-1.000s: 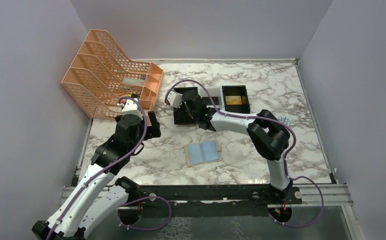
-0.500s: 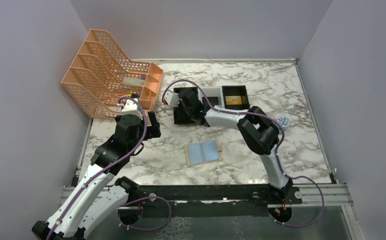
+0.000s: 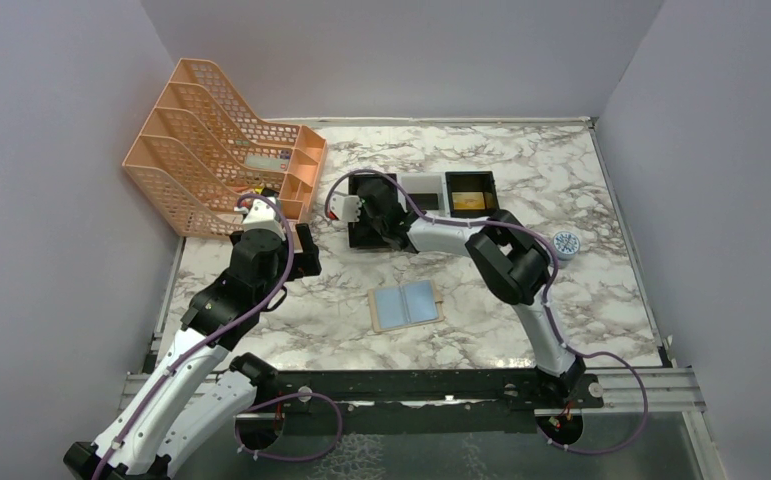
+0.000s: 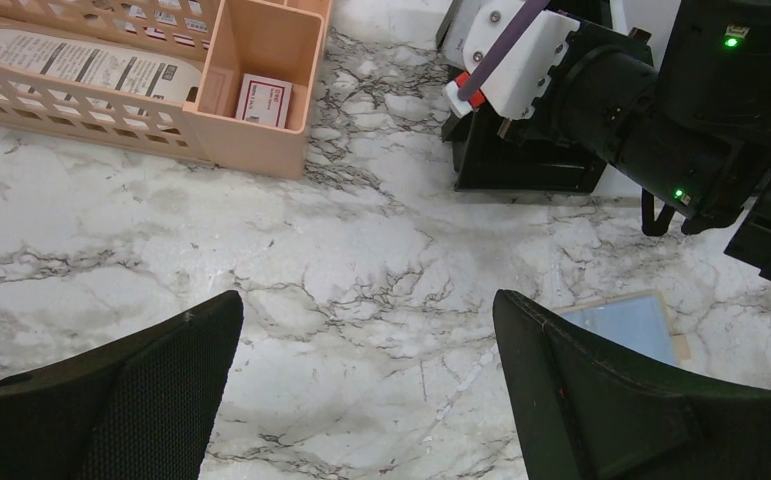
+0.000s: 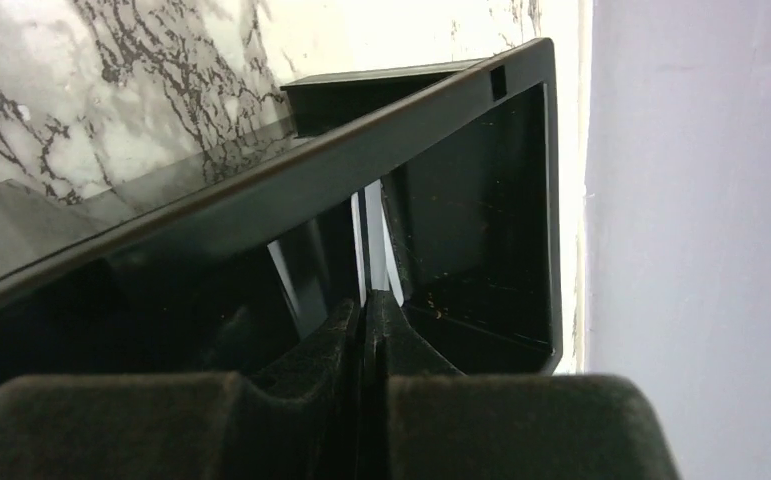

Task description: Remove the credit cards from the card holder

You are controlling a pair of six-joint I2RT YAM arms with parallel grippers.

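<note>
- The card holder (image 3: 406,305) lies open and flat on the marble table (image 3: 521,160), near the middle and a little toward the near edge. Its grey-blue inner faces look up, and neither claw touches it.
- In the left wrist view only a corner of the card holder (image 4: 629,322) shows, beside the right finger (image 4: 641,400).
- The left gripper (image 3: 299,255) hangs above the bare marble, left of the card holder. Its fingers are spread wide and hold nothing.
- The right gripper (image 3: 373,222) reaches far and left into the black tray (image 3: 359,238).
- In the right wrist view the right gripper (image 5: 366,300) has its fingers pressed together on a thin pale card (image 5: 373,250), seen edge-on inside the black tray (image 5: 411,110).
- A white tray (image 3: 423,190) and a second black tray (image 3: 471,195) stand just right of it.
- A peach file rack (image 3: 211,150) stands at the far left.
</note>
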